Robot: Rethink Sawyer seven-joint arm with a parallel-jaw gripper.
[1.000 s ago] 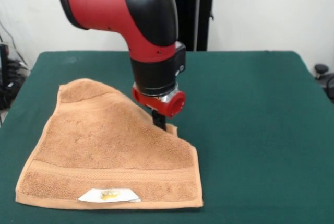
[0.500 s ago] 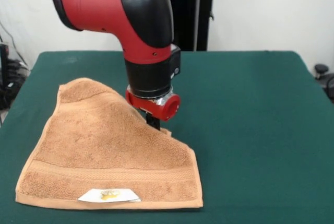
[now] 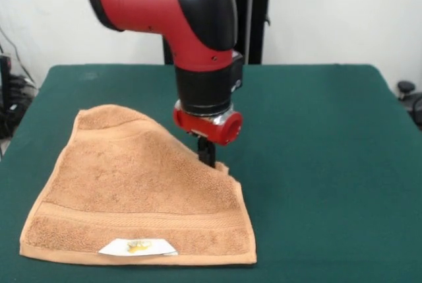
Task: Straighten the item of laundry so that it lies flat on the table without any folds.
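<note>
At towel (image 3: 142, 194) folded far edge: gripper (image 3: 207, 156) hanging down to table (image 3: 316, 138), likely reaching tucked corner for unfolding; fingers closed.

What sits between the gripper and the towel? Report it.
Nothing visible. The gripper is down at the towel, on its folded slanted edge, with only bare table around. Whether it grips the cloth cannot be seen.

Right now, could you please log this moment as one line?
claw: down at towel fold edge | towel: far corner folded | table: green
</note>
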